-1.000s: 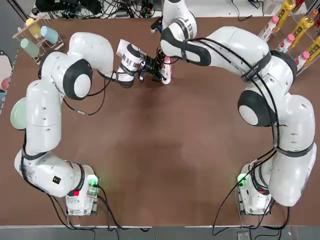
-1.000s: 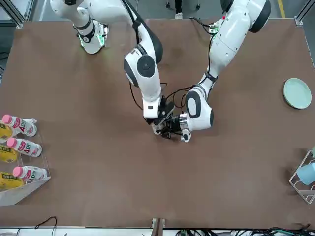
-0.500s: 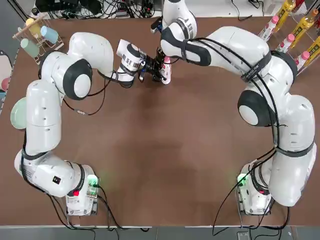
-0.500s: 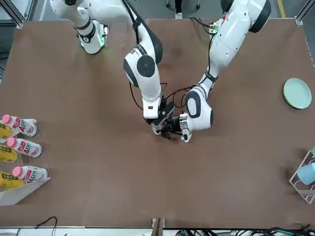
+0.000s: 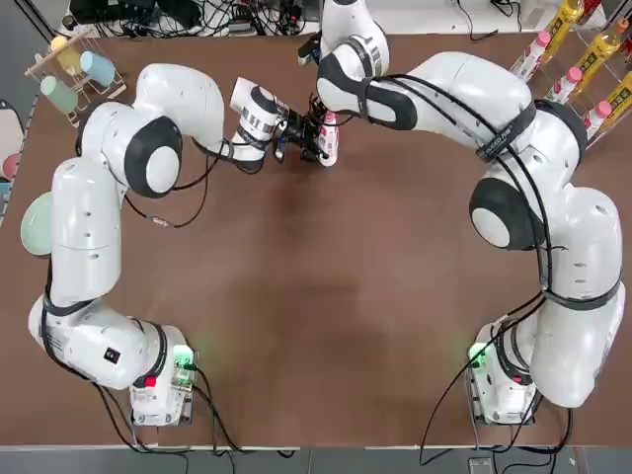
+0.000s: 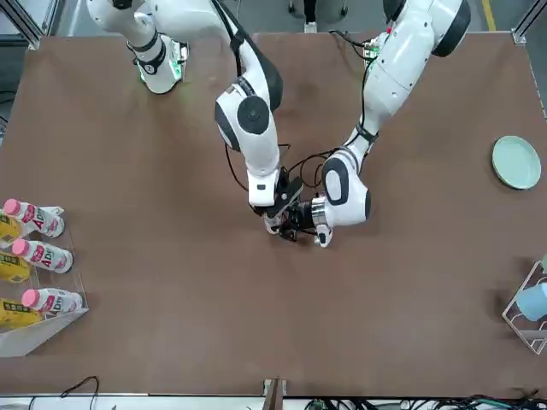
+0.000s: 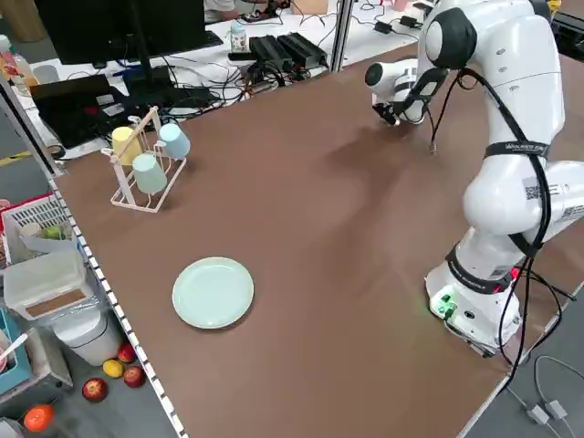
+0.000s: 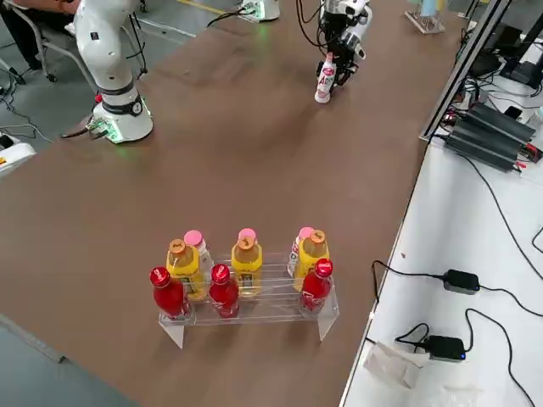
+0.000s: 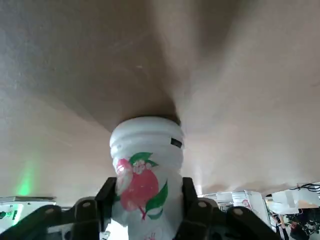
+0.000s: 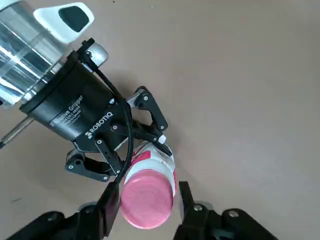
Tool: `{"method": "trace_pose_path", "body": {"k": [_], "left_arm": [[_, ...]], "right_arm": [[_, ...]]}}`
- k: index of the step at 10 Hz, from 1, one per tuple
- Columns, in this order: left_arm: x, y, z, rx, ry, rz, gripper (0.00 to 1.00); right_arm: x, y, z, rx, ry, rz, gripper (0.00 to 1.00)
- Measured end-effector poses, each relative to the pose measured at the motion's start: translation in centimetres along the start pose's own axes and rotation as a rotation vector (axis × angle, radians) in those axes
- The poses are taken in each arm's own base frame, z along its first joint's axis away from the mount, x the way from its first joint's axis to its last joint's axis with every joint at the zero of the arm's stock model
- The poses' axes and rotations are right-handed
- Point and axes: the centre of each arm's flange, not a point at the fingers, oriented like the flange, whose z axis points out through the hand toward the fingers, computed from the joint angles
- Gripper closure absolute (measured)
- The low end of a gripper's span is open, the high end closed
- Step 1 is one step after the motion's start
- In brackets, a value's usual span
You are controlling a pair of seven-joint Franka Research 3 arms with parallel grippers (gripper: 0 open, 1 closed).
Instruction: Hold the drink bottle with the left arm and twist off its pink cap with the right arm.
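Drink bottle (image 10: 152, 165): slim white ribbed plastic, red-and-green fruit print, upright at the table's far middle. Left gripper (image 10: 120, 150) is clamped on its body from the side. Pink cap (image 10: 146, 198), smooth and round, sits between the right gripper (image 10: 146, 207) fingers (contact unclear; I cannot tell whether they grip). Table (image 5: 316, 276): matte brown. Rack of bottles (image 8: 246, 280) near one edge, pale green plate (image 7: 213, 291) near the other.

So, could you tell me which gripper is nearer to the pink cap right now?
The right. The right gripper straddles the pink cap from above, a finger on each side. The left gripper is lower, clamped on the drink bottle body from the side.
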Motion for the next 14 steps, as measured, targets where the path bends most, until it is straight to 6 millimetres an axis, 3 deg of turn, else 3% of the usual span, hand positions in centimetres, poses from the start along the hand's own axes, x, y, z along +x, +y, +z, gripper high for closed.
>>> {"method": "trace_pose_path", "body": {"k": [2, 8, 14], "left_arm": [[-0.02, 0.02, 0.00, 0.000, 0.000, 0.000, 0.43], [0.01, 0.09, -0.08, -0.002, 0.001, 0.001, 0.43], [-0.06, 0.40, -0.19, -0.010, 0.002, 0.002, 0.43]], "right_arm": [[0.01, -0.03, -0.02, 0.001, 0.000, 0.003, 0.54], [0.04, -0.02, -0.04, 0.000, 0.003, -0.021, 0.55], [0.12, 0.74, -0.16, 0.000, 0.006, -0.304, 0.55]]}}
